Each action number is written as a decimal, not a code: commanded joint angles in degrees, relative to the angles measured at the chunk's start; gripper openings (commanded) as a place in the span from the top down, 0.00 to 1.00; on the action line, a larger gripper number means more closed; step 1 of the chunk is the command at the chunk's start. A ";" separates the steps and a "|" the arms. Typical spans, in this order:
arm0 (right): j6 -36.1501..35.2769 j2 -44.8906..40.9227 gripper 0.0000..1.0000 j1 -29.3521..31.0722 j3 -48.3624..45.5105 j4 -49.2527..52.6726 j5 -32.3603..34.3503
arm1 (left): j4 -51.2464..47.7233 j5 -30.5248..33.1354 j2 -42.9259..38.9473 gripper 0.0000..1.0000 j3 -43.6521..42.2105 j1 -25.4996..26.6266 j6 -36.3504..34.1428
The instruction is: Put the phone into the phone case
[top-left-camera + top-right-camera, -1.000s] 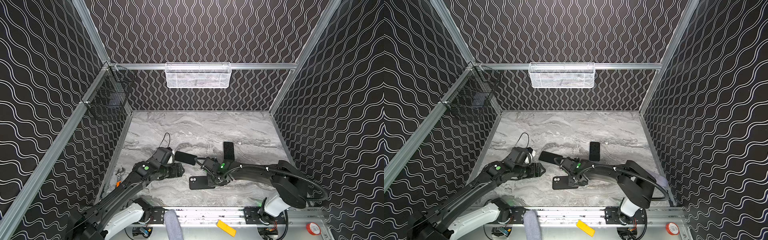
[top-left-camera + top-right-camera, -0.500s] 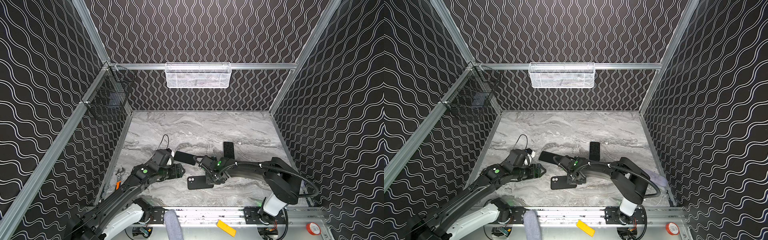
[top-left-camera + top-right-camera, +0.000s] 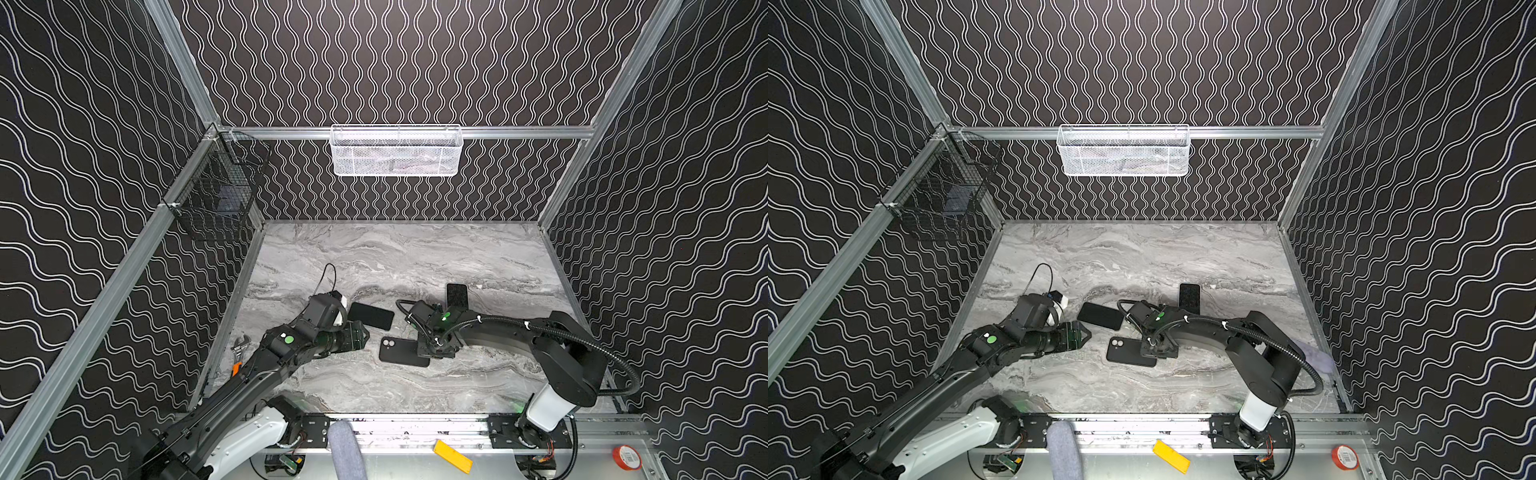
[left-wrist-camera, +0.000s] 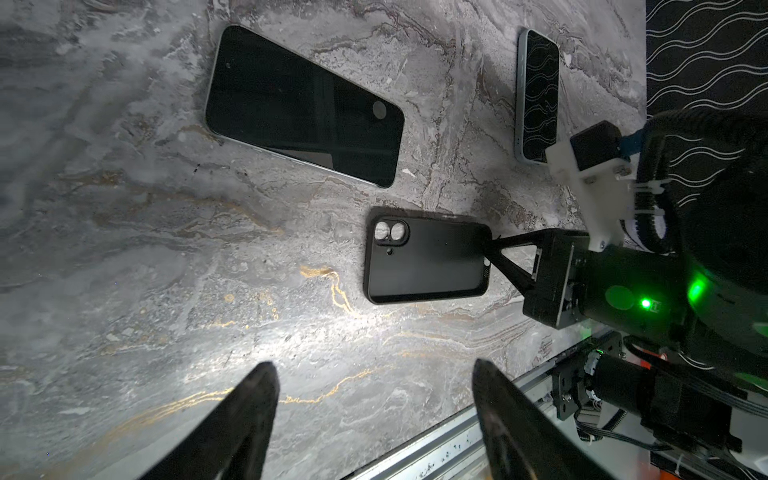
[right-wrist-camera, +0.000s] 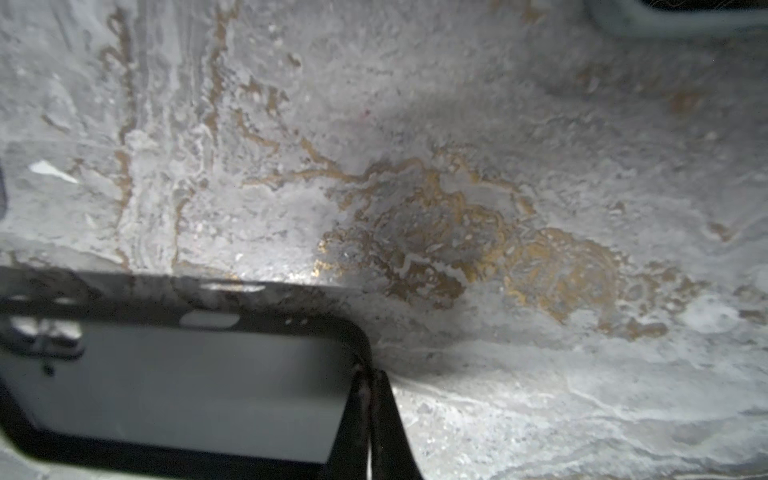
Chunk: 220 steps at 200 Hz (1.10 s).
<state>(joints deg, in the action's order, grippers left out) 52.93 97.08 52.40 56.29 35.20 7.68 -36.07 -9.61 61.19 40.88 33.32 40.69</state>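
Observation:
The black phone case [image 3: 401,351] [image 3: 1128,351] lies flat on the marble table, open side up, camera cutout toward the left arm. My right gripper [image 3: 428,352] [image 3: 1152,351] [image 4: 488,254] is shut on the case's short end wall [image 5: 357,353], its jaws pinched together there [image 5: 368,380]. A dark phone [image 3: 371,316] [image 3: 1100,316] [image 4: 303,106] lies screen up just behind the case. A second phone [image 3: 456,296] [image 3: 1189,298] [image 4: 536,95] lies farther back, beside the right arm. My left gripper [image 3: 365,334] [image 3: 1087,333] [image 4: 372,365] hovers open and empty left of the case.
An orange-handled wrench lies by the left wall. A white mesh basket [image 3: 397,151] hangs on the back wall, a black wire basket [image 3: 216,199] on the left wall. The metal front rail [image 3: 415,424] borders the table.
My right gripper's jaws have closed onto the case's end wall. The case has shifted back a little and turned slightly; both phones stay about where they were; the left arm has hardly moved.

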 commanded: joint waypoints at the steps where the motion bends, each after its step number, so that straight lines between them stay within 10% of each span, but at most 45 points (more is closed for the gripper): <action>1: -0.76 -0.05 0.95 -0.44 0.44 -1.28 0.22 | 1.15 0.68 0.28 0.22 0.33 -0.11 0.10; 194: -3.11 1.97 0.93 0.68 3.72 -6.33 -5.31 | 4.16 2.84 3.04 0.22 0.94 -2.46 1.06; 220: -2.62 1.98 0.81 0.68 3.70 -5.96 -5.18 | 3.89 3.09 3.41 0.22 1.92 -3.29 -0.05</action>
<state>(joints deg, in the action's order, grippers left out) 48.77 99.13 53.08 59.68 29.47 2.04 -34.70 -6.68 64.25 41.60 30.68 41.65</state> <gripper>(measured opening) 0.146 0.778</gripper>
